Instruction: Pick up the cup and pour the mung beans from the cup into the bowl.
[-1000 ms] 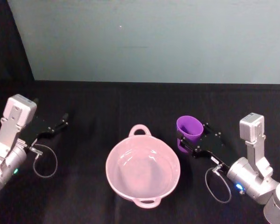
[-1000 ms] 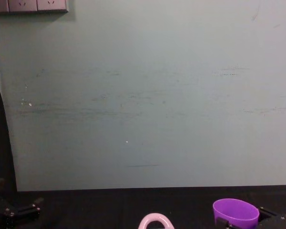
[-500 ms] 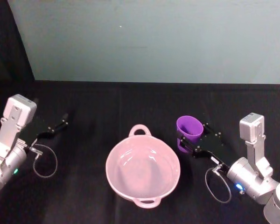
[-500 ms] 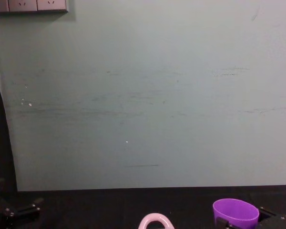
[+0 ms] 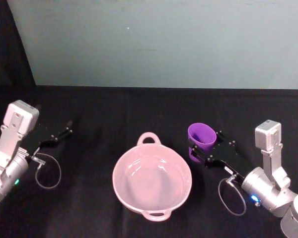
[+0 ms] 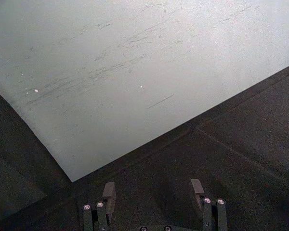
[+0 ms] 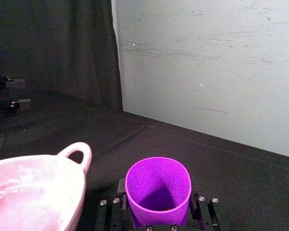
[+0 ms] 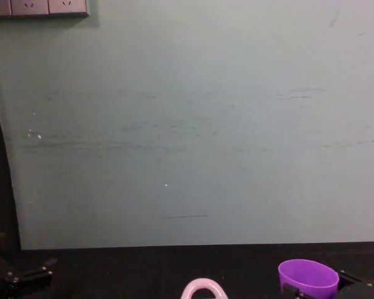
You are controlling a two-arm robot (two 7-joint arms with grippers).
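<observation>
Head view, right gripper point(image 5: 204, 140): on the right side of the table, its two dark fingers pressed against opposite sides of the cup point(image 5: 201, 135) – pinching it.
Cup: bright purple, upright, mouth open upward, just right of the bowl point(image 5: 152, 182) near its far rim; I cannot tell whether the two touch, nor what is inside.
Right wrist view: a finger point(image 7: 121, 191) lies flush on each side of the purple wall.
Bowl: pale pink, wide and round, with a loop handle at its far edge and another at its near edge, at the table's centre.
Left gripper point(image 5: 57, 136): well apart on the left, fingers spread, holding nothing – idle.
Table point(image 5: 139, 106): covered in black cloth.
Wall point(image 5: 164, 44): pale green, behind the table.
</observation>
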